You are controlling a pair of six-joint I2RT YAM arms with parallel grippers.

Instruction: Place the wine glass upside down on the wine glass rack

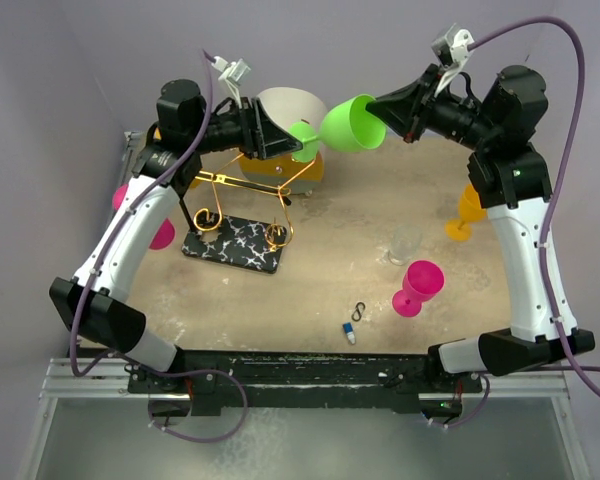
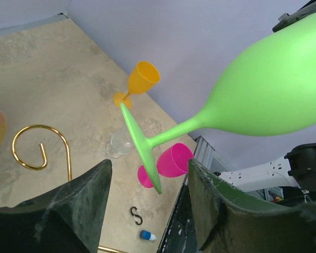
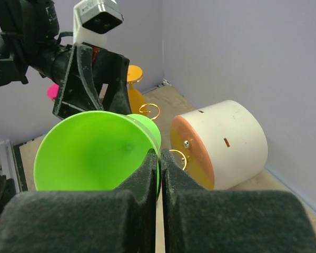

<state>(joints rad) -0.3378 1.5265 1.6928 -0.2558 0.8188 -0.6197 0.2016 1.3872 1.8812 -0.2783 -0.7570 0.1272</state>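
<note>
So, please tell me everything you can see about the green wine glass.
The green wine glass looks like opaque bright green plastic, with a wide bowl, thin stem and round foot. It lies sideways in the air above the table. The right hand pinches its rim; the left hand stands open around the foot, not visibly touching it.

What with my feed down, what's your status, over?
Right gripper shut on green glass rim. Left gripper open, straddling its foot. Glass sideways midair, not on rack. Rack's right-hand hooks bare.
</note>
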